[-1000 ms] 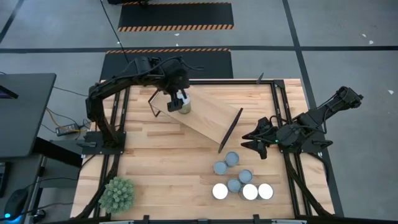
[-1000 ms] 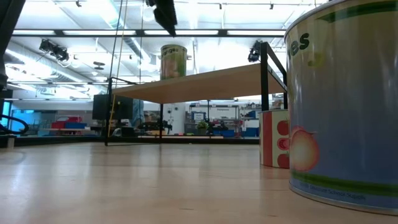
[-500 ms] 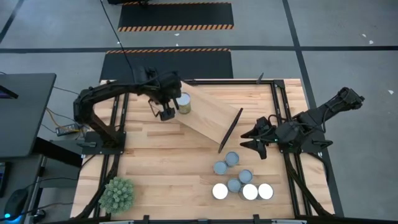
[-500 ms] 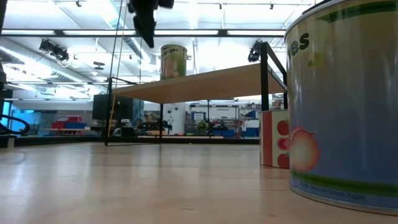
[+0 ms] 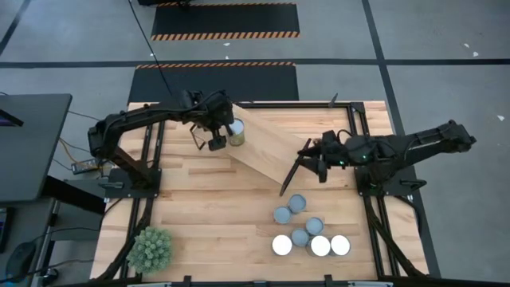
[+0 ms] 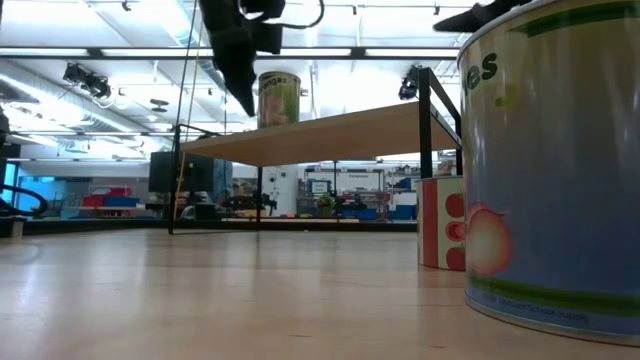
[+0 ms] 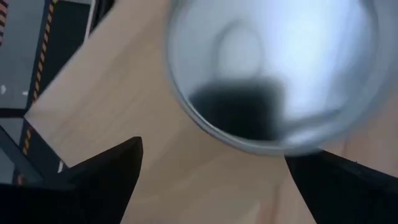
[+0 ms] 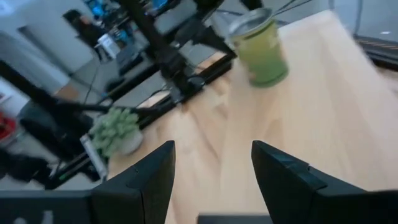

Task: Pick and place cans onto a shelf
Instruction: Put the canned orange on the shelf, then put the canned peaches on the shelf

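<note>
Placed can: one small metal can with a silvery top and yellow-green label now stands upright near the far-left end of the skewed light-wood plank shelf on thin black legs. A second ago the left arm was right over it; now it stands alone there, so can number one counts as shelved.

Left end effector: the left end effector has pulled off to the side and hangs just beside the can, past the shelf's edge. In its wrist view the dark fingers are spread wide with the can's round top between them but nothing gripped, so it's let go.

Right end effector: the right end effector has swung in from the bench's right edge and is now over the shelf's near-right end. Fingers look parted and hold nothing, though the wrist view is smeary so I wouldn't swear how wide.

Remaining cans: a cluster of short metal cans with white-silver and blue-grey tops sits on the wooden bench in front of the shelf, untouched. I count seven, but a couple are jammed together.

Bystander: spiky green plant ball at the front-left corner, not part of this.

What it means: my read is that the right arm takes the next pick, since it's nearer the cluster.
</note>
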